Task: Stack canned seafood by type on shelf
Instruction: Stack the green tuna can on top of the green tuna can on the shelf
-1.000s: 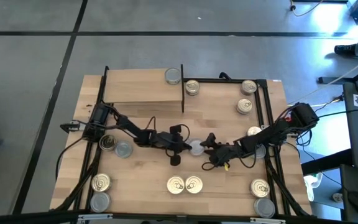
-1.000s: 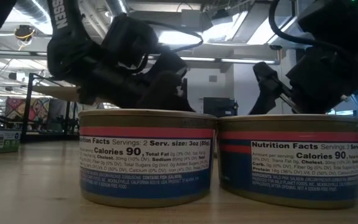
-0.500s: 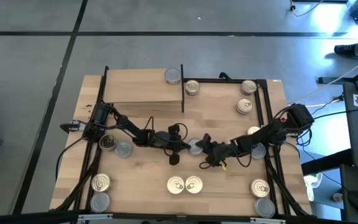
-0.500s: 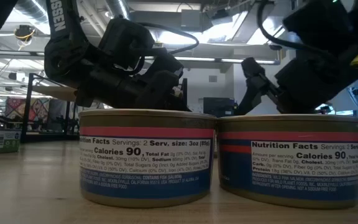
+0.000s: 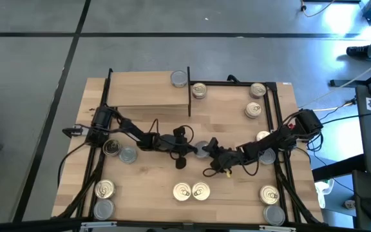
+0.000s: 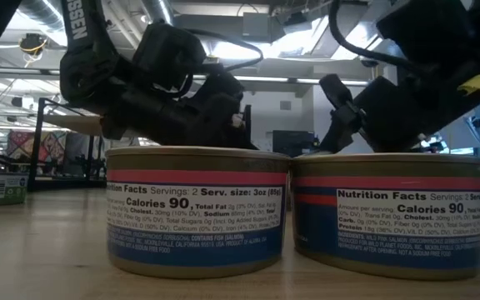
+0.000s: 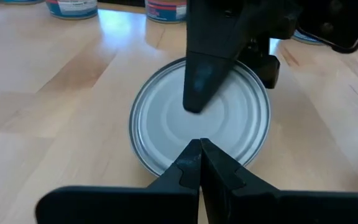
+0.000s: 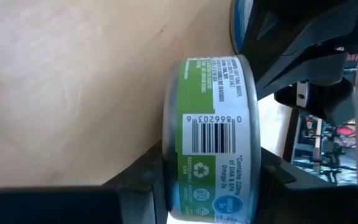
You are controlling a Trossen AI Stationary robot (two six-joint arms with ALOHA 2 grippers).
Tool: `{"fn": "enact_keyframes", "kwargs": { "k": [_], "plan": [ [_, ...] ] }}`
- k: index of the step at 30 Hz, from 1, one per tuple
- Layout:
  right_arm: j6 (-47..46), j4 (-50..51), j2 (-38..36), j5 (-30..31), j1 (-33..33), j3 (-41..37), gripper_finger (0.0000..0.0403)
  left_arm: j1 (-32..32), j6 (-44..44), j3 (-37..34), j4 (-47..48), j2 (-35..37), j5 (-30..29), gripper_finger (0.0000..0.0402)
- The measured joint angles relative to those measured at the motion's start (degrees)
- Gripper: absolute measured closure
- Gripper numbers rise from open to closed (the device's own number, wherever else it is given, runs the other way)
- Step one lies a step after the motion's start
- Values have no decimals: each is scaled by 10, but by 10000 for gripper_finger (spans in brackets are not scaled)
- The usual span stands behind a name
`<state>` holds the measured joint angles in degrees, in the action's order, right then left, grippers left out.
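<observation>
A tin with a plain silver top point(image 5: 201, 152) and a green label point(image 8: 213, 130) is mid-table between my two grippers. My left gripper point(image 5: 190, 150), shut, comes at it from the table's left. My right gripper point(image 5: 209, 149) reaches in from the right and is shut on it. The shelf point(image 5: 148, 96) is the raised plank at the far left, with one silver-topped tin point(image 5: 180, 78) standing on its right end. Other canned seafood, with gold or silver tops, stands about the table. My left gripper sets its shut fingertips point(image 7: 199, 149) against the tin's side wall at the rim point(image 7: 166, 167), coming level from the table's left. The tin is tipped up off its base, its top tilted toward my left gripper. My right gripper has one finger point(image 7: 197, 81) lying over the tin's silver top point(image 7: 229, 124) and the other point(image 8: 143, 180) at its bottom edge. It slants down from the table's right. Whether the lower finger is under the tin, I cannot tell.
Two gold-topped tins point(image 5: 192, 191) stand side by side at the near edge and fill the low view's foreground point(image 6: 198, 212). More tins stand at the near corners point(image 5: 104, 196) point(image 5: 272, 203), the far right point(image 5: 256, 100) and beside the left arm point(image 5: 120, 151). Black frame posts border the table.
My right gripper has moved toward the table's left onto the silver-topped tin. One finger now lies over the tin's top, which was uncovered a second ago, and the fingers have drawn in on the tin. The tin has stayed in place.
</observation>
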<state>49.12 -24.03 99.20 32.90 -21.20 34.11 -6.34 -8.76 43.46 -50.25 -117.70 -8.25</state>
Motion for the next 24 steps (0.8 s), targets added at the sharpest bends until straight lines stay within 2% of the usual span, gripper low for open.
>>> {"fn": "enact_keyframes", "kwargs": {
  "k": [6, 15, 19, 24],
  "plan": [
    [-98, 10, -20, 10, -2, 1, 263, -8, 4, -1, 144, 92, -9, 400],
    [-116, 5, -98, 68, 3, 13, 263, -23, 33, -2, 419, 273, -115, 400],
    [-101, 27, -128, 96, 23, 54, 263, -24, 62, -5, 473, 330, -141, 400],
    [-90, 119, -137, 104, 70, 148, 263, -18, 100, -46, 462, 397, -147, 400]
  ]
}}
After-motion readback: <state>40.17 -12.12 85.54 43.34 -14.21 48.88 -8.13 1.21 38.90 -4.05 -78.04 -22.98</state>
